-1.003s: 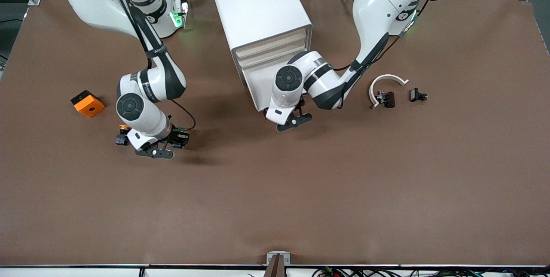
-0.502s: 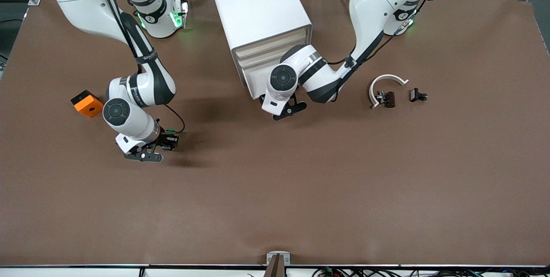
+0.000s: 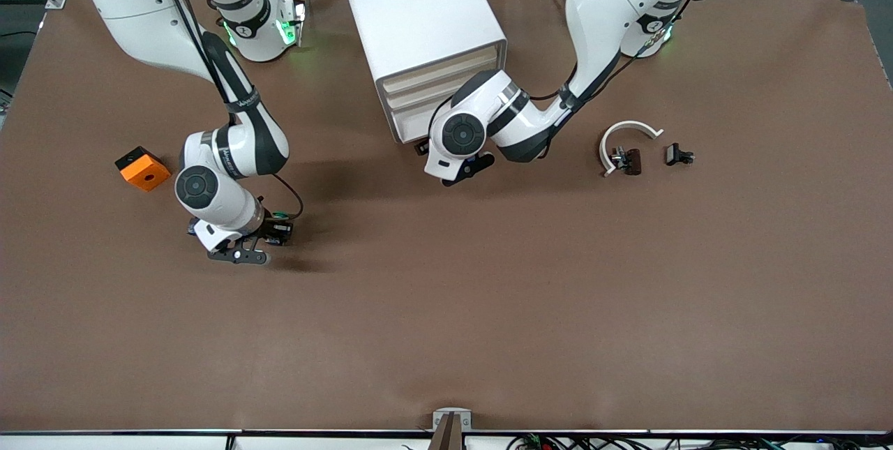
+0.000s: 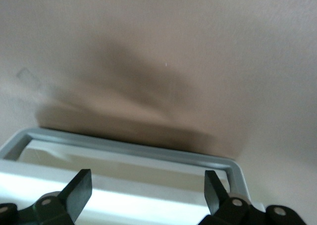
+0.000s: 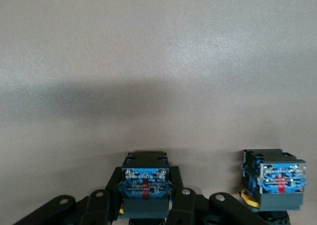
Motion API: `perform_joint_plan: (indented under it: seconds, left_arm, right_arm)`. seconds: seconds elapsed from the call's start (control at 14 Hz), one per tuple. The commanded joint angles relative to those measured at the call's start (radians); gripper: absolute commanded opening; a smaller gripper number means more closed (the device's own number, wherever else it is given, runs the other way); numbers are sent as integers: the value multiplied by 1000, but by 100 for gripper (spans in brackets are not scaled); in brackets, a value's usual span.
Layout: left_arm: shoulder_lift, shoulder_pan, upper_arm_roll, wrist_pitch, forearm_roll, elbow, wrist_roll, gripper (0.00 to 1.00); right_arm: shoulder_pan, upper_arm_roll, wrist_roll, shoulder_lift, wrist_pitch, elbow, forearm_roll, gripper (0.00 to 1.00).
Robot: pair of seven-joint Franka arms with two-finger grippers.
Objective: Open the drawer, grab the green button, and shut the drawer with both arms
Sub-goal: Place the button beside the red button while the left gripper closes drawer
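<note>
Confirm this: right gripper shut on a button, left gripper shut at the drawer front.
Wrong on one point: the left gripper is open at the drawer front, as the left wrist view shows. The right gripper is shut on a button.

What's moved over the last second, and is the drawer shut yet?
The left gripper, open, pushed the drawer in until its front sits about flush with the cabinet. The right gripper stayed shut on the button, drifting slightly toward the right arm's end. The orange block stayed put.
</note>
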Motion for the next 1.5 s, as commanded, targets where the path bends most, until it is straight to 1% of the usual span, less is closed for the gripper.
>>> perform_joint_plan:
  seconds: [0.0, 0.21, 0.29, 0.36, 0.43, 0.64, 0.72, 0.86, 1.15, 1.29, 1.43]
  left_arm:
    - [-6, 2, -9, -17, -49, -3, -8, 100]
    - [6, 1, -20, -22, -82, -2, -11, 100]
    - [10, -2, -20, -39, -82, 0, -8, 100]
    - [13, -2, -21, -45, -82, 1, -6, 100]
    - [11, -1, -20, -53, -84, 1, -6, 100]
    - [10, 28, -20, -79, -81, 21, -2, 100]
    - [11, 38, -20, -79, -79, 23, 5, 100]
    - [13, 42, -17, -79, -76, 23, 14, 100]
    - [17, 24, -18, -79, -81, 15, 11, 100]
    - [23, -1, -18, -82, -84, 15, 6, 100]
    - [29, -10, -20, -99, -86, 14, 3, 100]
  right_arm:
    - [-16, 20, -4, -2, 9, -5, -13, 0]
    - [-13, 20, -4, -2, 6, -5, -13, 0]
    - [-14, 21, -4, 0, 6, -5, -13, 9]
    - [-14, 20, -7, 0, 4, -5, -13, 44]
    - [-14, 21, -10, 0, 4, -4, -13, 99]
    - [-19, 21, -24, -9, -12, 3, -13, 100]
    - [-20, 20, -30, -17, -43, 12, -13, 100]
    - [-24, 20, -44, -34, -126, 48, -13, 100]
    - [-34, 18, -47, -103, -283, 108, -13, 100]
    - [-48, 17, -47, -143, -379, 137, -13, 100]
    - [-71, 17, -49, -199, -442, 139, -14, 100]
